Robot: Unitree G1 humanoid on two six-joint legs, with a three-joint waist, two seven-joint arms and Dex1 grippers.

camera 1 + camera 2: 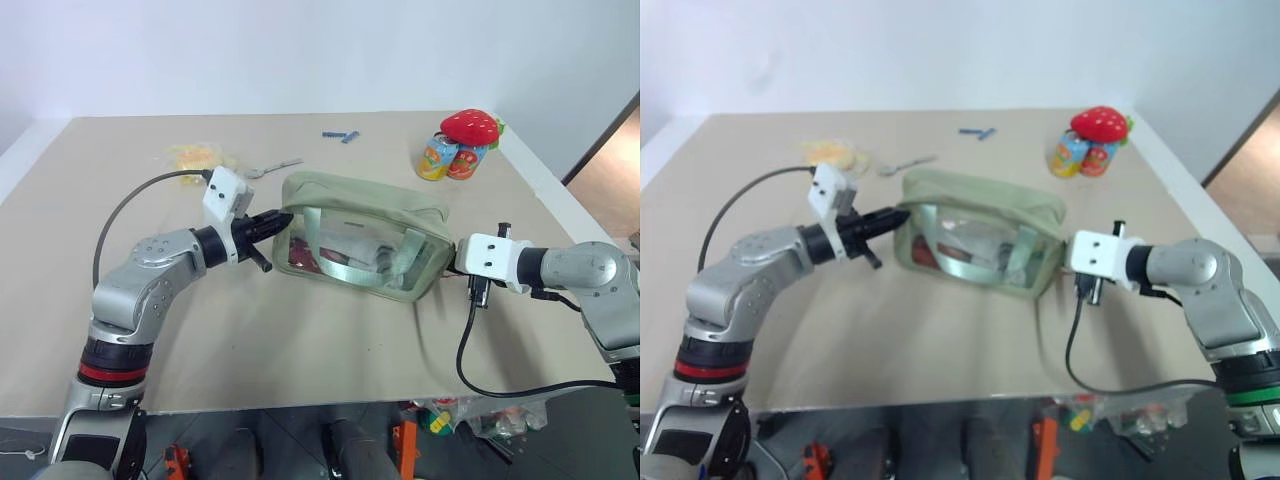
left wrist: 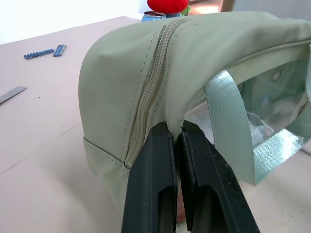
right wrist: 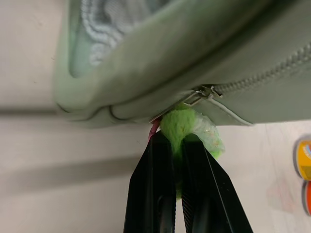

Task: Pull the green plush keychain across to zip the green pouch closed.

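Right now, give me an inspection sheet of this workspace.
Surface: beige flat tabletop.
Job's things: pale sage-green fabric pouch with clear window lies mid-table; zipper looks closed; lime-green fuzzy keychain at its right end.
Clutter: red strawberry plush on two colourful cans, yellow packet, metal spoon, blue clips.
Grippers: left gripper shut on pouch's left end; right gripper shut on keychain.
Cables: black cable hangs from the right wrist; grey cable arcs by the left.
Surroundings: white wall.
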